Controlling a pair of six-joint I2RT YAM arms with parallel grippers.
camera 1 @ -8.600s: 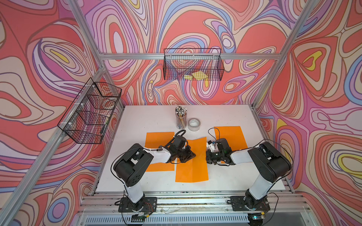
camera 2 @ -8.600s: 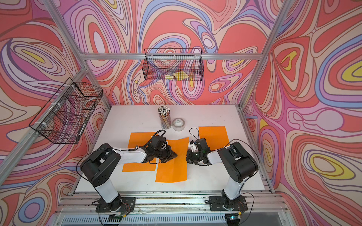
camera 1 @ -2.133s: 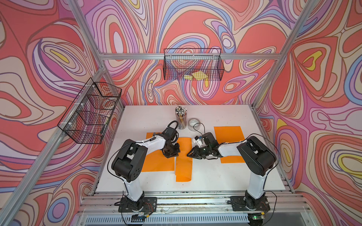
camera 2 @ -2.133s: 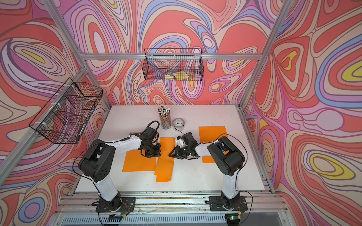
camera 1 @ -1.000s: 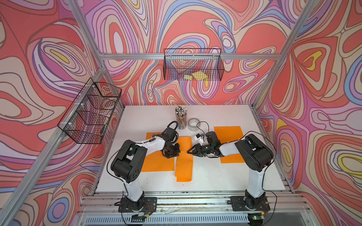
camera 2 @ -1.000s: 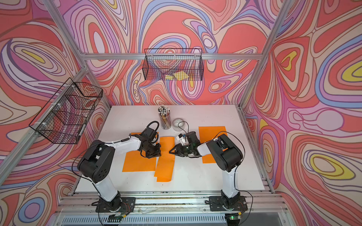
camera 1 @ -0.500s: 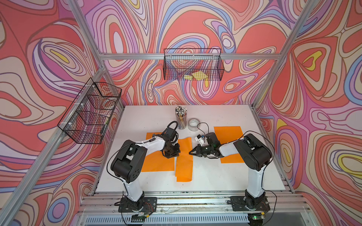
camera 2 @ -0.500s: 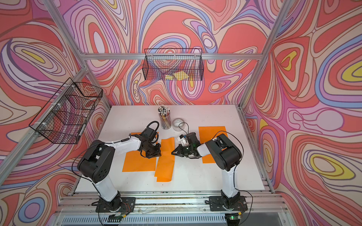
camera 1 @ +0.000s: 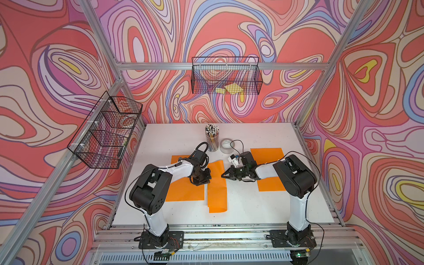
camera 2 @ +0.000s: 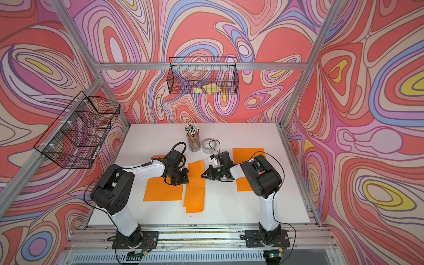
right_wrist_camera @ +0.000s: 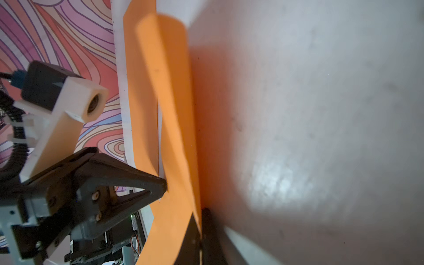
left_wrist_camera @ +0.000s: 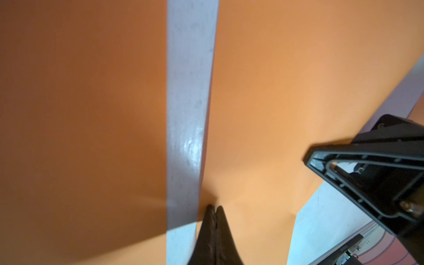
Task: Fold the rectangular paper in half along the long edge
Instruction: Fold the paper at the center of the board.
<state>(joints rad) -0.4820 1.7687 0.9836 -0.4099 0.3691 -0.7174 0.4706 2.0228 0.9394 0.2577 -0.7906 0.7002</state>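
Paper [camera 1: 216, 185] lying centrally on desk [camera 1: 252, 206], long axis running front-to-back | left claw [left_wrist_camera: 214, 207] pressed together, pinning its left edge | right claw [camera 1: 223, 175] nipping its right edge (fold side, seemingly) | arms flanking it equally

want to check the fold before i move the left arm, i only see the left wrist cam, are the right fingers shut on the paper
observer: yes, the right wrist view shows the right fingers looking pinched together on the folded paper's long edge
operator: do the layers line up at the near end
observer: not quite, both top views show a small step at its front left corner
operator: anything close behind it
observer: a pencil cup and a tape roll stand behind it, apart from the paper
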